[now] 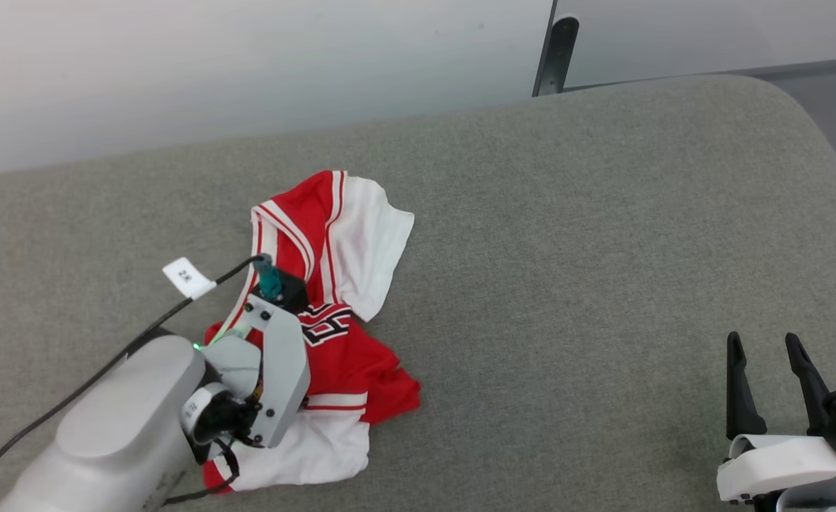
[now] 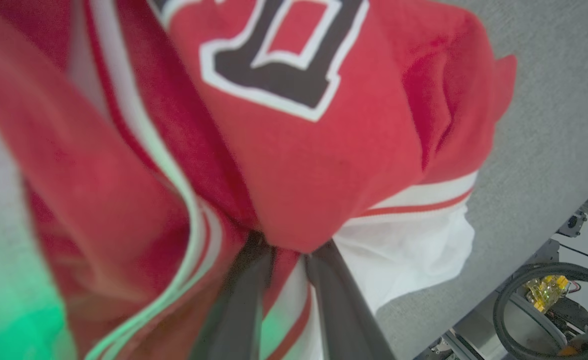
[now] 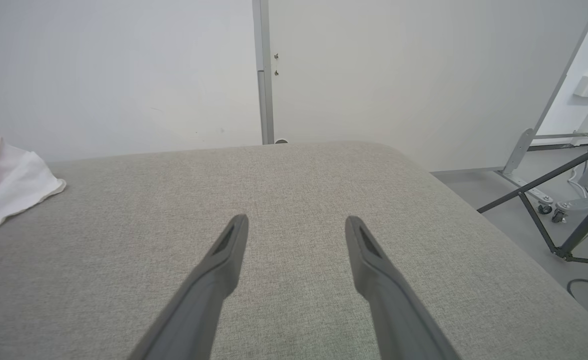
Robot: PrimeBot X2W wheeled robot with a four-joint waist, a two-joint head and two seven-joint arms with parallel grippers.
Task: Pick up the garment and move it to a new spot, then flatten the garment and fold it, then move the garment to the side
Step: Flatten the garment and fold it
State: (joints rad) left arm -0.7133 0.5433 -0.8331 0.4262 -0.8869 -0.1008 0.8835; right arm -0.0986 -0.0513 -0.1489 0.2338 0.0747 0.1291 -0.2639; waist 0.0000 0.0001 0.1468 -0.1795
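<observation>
The garment (image 1: pixel 350 363), a red jersey with white sleeves, striped trim and black white-edged lettering, lies crumpled at the left of the grey padded table (image 1: pixel 567 249). My left arm (image 1: pixel 276 370) reaches down onto its middle. In the left wrist view a bunched red fold of the garment (image 2: pixel 324 150) comes to a point between the two narrow-set fingers of my left gripper (image 2: pixel 289 247) and hides their tips. My right gripper (image 1: pixel 764 341) hovers open and empty over the bare table at the lower right, its fingers (image 3: pixel 224 260) spread wide. A white sleeve of the garment (image 3: pixel 4 170) lies far to its left.
A pale wall runs behind the table, with a metal post (image 1: pixel 553 57) at its seam. The table's right end is rounded. Beyond it stand a dark metal frame (image 3: pixel 549 200) and cables on the floor. A black cable with a white tag (image 1: pixel 187 277) trails from my left wrist.
</observation>
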